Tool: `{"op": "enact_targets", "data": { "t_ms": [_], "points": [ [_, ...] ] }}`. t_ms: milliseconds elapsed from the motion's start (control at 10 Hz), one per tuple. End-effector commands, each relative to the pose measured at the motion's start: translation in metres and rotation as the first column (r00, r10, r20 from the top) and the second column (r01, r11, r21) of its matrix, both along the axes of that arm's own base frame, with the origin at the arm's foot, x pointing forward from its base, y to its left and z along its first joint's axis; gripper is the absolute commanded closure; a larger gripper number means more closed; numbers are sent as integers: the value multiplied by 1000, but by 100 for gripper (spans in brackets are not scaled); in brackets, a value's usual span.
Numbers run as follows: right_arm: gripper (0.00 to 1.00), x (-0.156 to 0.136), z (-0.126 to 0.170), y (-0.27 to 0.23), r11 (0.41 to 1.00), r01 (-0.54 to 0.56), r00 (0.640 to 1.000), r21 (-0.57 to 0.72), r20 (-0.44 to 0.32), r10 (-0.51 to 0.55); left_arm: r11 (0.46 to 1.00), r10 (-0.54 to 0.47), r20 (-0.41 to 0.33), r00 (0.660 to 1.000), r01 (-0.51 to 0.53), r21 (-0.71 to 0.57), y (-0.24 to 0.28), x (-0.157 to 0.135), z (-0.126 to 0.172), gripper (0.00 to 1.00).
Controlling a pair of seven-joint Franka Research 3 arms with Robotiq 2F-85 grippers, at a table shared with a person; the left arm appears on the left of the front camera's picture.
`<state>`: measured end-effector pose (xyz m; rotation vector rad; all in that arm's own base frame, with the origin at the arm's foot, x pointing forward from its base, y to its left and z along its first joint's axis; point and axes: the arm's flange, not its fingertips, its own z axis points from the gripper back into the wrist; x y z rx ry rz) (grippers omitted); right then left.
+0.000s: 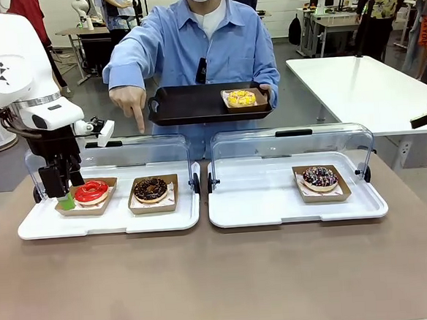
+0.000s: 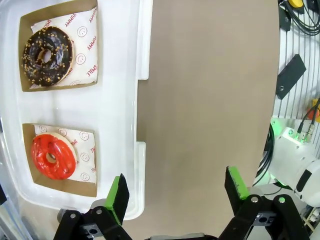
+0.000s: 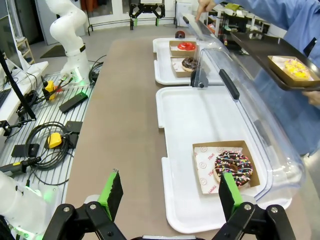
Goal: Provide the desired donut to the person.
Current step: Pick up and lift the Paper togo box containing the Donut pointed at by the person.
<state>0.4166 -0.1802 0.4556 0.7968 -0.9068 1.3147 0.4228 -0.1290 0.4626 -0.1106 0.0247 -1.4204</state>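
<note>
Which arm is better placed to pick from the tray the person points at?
Left. The finger points toward the left tray, and the open left claw hangs near its red donut. The right claw is by the other tray.

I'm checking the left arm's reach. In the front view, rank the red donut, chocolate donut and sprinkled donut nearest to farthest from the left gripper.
1. Red donut, beside the left gripper, left tray.
2. Chocolate donut, same tray, nearer the middle.
3. Sprinkled donut, right tray.

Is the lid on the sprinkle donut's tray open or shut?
Open: the lid stands tipped back behind the tray, so the sprinkle donut sits uncovered.
</note>
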Motion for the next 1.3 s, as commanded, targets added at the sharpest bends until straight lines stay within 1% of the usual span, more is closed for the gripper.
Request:
{"op": "enact_targets", "data": {
  "t_ms": [0, 100, 200, 300, 400, 600, 800, 1100, 1200],
  "points": [
    [0, -1, -1, 0, 1000, -5, 1000, 8, 0, 5, 1000, -18, 62, 998, 18, 6, -8, -8, -10, 0],
    [0, -1, -1, 0, 1000, -5, 1000, 8, 0, 5, 995, -86, 124, 988, 79, 61, -28, -15, -20, 0],
    [0, -1, -1, 0, 1000, -5, 1000, 8, 0, 5, 986, -141, 170, 975, 123, 112, -45, -16, -28, 0],
    [0, -1, -1, 0, 1000, -5, 1000, 8, 0, 5, 978, -181, 186, 966, 157, 136, -58, -13, -36, 0],
    [0, -1, -1, 0, 1000, -5, 1000, 8, 0, 5, 974, -208, 180, 961, 187, 129, -69, -6, -44, 0],
    [0, -1, -1, 0, 1000, -5, 1000, 8, 0, 5, 972, -228, 225, 947, 207, 114, -87, 5, -57, 0],
    [0, -1, -1, 0, 1000, -5, 1000, 8, 0, 5, 972, -231, 259, 938, 211, 103, -93, 12, -70, 0],
    [0, -1, -1, 0, 1000, -5, 1000, 8, 0, 5, 979, -201, 283, 938, 187, 76, -86, 33, -83, 0],
    [0, -1, -1, 0, 1000, -5, 1000, 8, 0, 5, 979, -202, 277, 939, 188, 77, -85, 37, -87, 0]
  ]
}}
